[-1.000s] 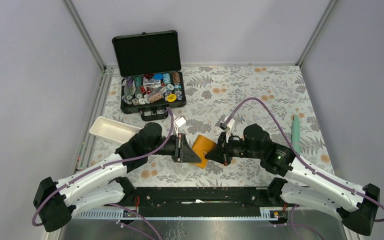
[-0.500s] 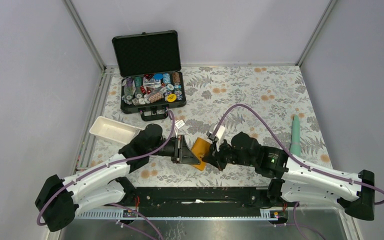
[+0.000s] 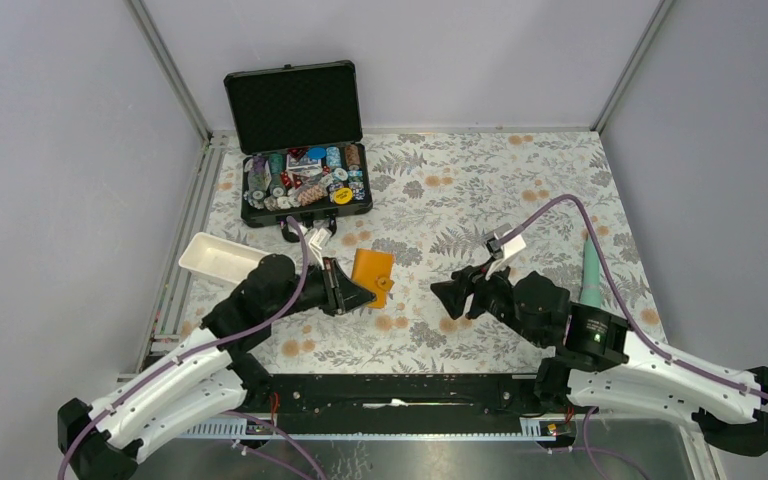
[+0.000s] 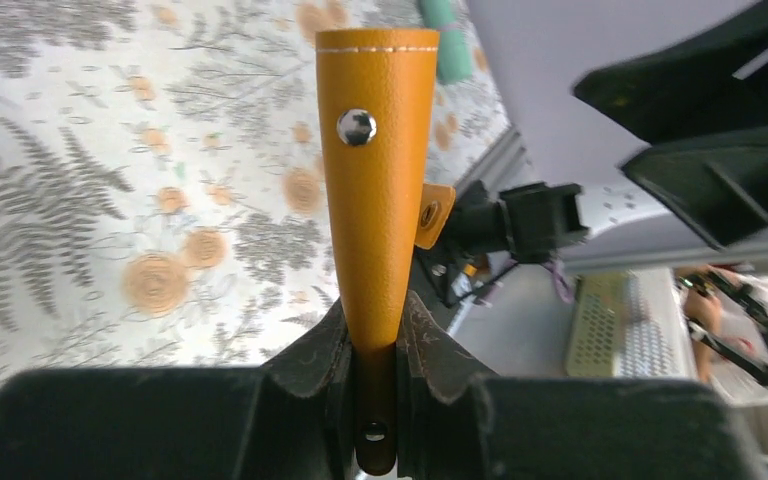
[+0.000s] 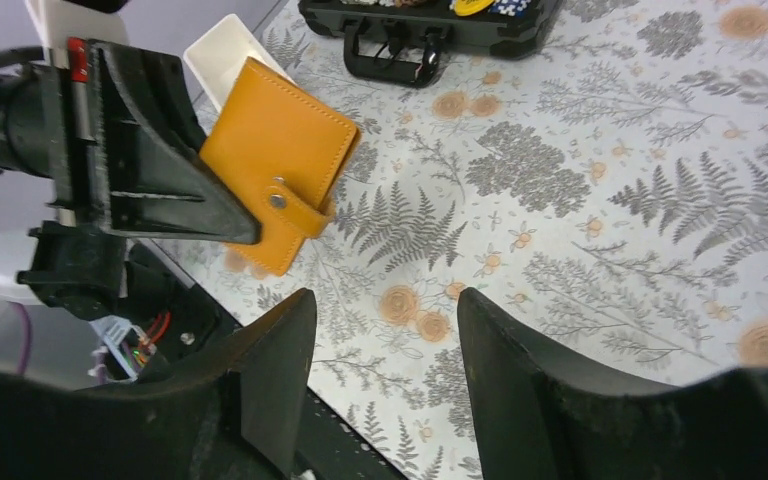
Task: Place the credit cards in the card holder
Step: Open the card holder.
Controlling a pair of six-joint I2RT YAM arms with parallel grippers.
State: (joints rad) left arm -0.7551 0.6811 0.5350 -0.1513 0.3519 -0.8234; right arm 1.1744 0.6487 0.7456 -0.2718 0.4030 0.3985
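Noted a white tray at 9 o'clock of the middle and an open case of chips at 11 o'clock, both away from the work.

Found the left tool clenched on the wallet, pinching one short end so that the rest stood out free toward 1 o'clock, seemingly clear of the worktop. Judged that a presenting hold: body off the cloth and steady, open to approach from the other side. Saw the wallet folded shut. In the right wrist view saw the tab lying across the face and the stud pressed down, so probably snapped shut. Spotted no cards anywhere; could not tell whether any sat inside. Traced the left arm reaching low and forward from its base at 7 o'clock, forearm angled toward 1 o'clock, wrist roughly level.

Found the right tool released, jaws spread with nothing between them, at 3 o'clock of the wallet and well apart from it, aimed back toward 9 o'clock. Judged that a standing-off pose facing the wallet. Traced the right arm rising from 5 o'clock, elbow low, forearm toward 10 o'clock.

Noted a teal stick lying idle at 3 o'clock.
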